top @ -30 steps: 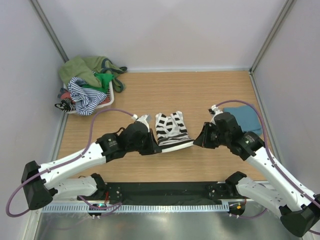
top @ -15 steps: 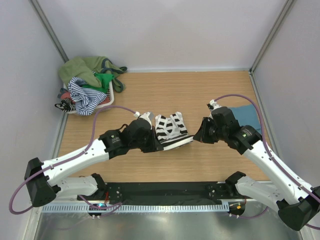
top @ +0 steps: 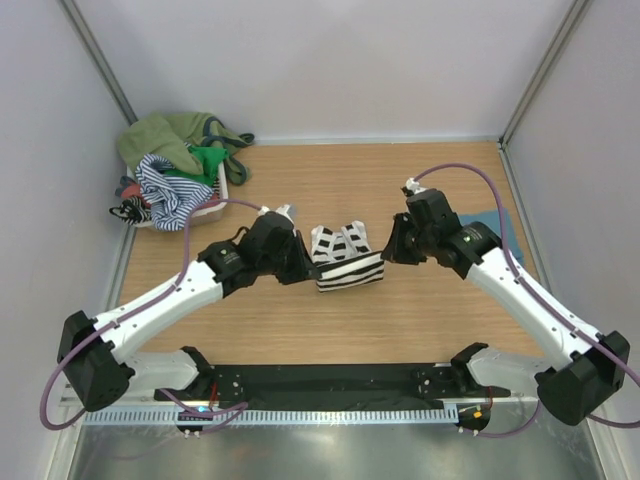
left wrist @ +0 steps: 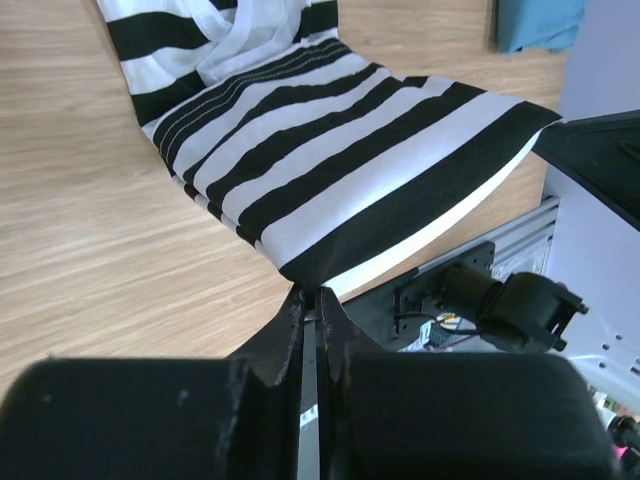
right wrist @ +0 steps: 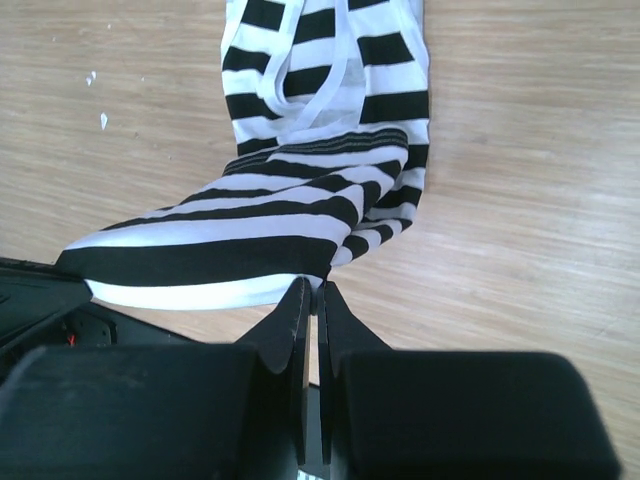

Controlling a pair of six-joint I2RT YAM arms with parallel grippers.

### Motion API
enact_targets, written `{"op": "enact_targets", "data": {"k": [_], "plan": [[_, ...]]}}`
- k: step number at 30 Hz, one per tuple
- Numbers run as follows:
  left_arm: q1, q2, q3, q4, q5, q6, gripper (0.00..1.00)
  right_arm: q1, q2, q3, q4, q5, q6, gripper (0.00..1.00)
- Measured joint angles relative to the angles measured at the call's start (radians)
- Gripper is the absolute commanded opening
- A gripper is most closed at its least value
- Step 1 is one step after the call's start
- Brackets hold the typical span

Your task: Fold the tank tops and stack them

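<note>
The striped tank top (top: 348,262) has bold black and white horizontal bands, with white edging on its straps. To the right is a plain teal-blue tank top (left wrist: 535,22). The heap (top: 175,165) mixes olive, bright green and thin navy stripes on white. The table (top: 330,180) is pale wood grain.

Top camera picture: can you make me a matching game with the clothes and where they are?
Things:
1. striped tank top
2. teal-blue tank top
3. heap of tank tops

Places:
A. far left corner
B. right side, mostly hidden
C. middle, near hem lifted

Pairs: 1-C, 2-B, 3-A.
</note>
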Motion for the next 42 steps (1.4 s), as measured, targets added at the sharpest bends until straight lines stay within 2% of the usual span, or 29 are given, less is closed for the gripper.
{"op": "enact_targets", "data": {"k": [10, 17, 39, 42], "plan": [[0.120, 0.114, 0.109, 0.007, 0.079, 0.047, 0.05, -0.111, 0.183, 0.114, 0.049, -0.071, -0.036, 0.01], [0.206, 0.265, 0.215, 0.008, 0.127, 0.084, 0.04, -0.168, 0.315, 0.205, 0.082, -0.108, -0.051, 0.01], [0.412, 0.644, 0.414, 0.055, 0.255, 0.104, 0.02, -0.234, 0.858, 0.592, 0.174, -0.219, -0.059, 0.01], [0.423, 0.686, 0.449, 0.053, 0.261, 0.106, 0.02, -0.241, 0.925, 0.619, 0.198, -0.231, -0.055, 0.04]]}}
